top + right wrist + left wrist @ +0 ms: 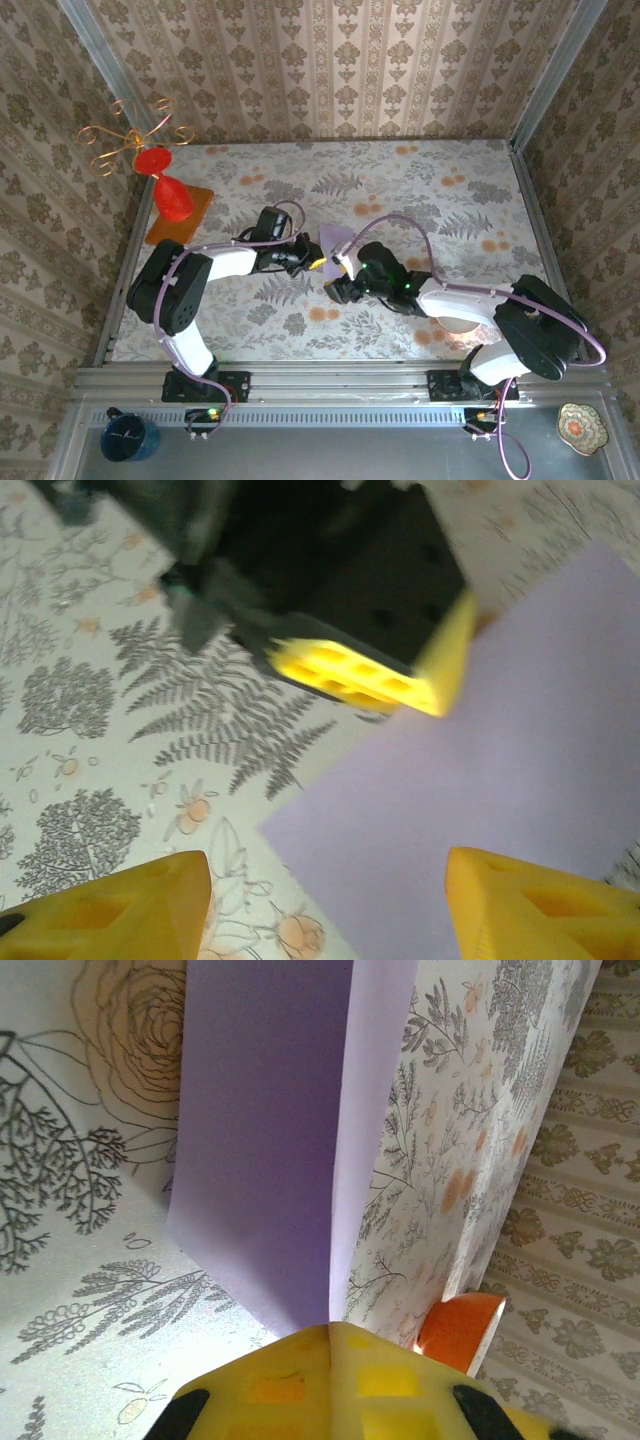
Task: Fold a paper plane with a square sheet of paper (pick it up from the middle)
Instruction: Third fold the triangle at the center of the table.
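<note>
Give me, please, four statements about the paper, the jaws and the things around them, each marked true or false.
1. The left gripper has its jaws shut on the lilac sheet of paper. True.
2. The right gripper has its jaws shut. False: they stand open over the paper.
3. The red vase stands on the orange mat. True.
4. The blue mug stands on the flowered table. False: it stands off the table, on the grey ledge at the near edge.
</note>
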`<act>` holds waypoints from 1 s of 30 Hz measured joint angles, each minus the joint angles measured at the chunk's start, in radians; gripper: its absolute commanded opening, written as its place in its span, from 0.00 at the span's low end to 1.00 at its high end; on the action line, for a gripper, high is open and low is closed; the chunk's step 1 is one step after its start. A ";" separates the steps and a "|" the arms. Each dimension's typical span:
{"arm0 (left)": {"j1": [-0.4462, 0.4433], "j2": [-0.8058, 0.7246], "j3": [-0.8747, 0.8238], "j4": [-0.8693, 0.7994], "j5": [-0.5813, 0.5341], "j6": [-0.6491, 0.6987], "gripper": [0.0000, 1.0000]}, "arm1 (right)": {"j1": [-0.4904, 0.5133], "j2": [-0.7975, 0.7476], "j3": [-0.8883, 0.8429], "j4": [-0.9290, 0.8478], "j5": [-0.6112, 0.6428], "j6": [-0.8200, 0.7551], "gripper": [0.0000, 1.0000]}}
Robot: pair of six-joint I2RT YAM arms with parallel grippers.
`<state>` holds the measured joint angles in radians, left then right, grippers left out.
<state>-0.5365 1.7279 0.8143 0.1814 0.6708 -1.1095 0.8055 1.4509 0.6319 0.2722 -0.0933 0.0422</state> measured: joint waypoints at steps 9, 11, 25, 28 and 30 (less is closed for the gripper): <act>0.003 -0.011 -0.019 0.007 0.005 -0.021 0.03 | 0.081 0.140 -0.010 0.097 0.168 -0.179 0.65; 0.003 -0.012 -0.019 0.007 0.007 -0.021 0.03 | 0.082 0.140 -0.023 0.129 0.203 -0.201 0.64; 0.003 -0.016 -0.019 0.006 0.007 -0.021 0.03 | 0.082 0.068 -0.080 0.217 0.270 -0.277 0.46; 0.003 -0.016 -0.019 0.006 0.007 -0.021 0.03 | 0.082 0.068 -0.080 0.224 0.270 -0.280 0.39; 0.003 -0.016 -0.019 0.006 0.007 -0.021 0.03 | 0.082 0.068 -0.080 0.226 0.270 -0.280 0.36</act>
<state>-0.5339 1.7119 0.7956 0.1879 0.6781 -1.1305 0.8875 1.5192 0.5522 0.4984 0.1768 -0.2379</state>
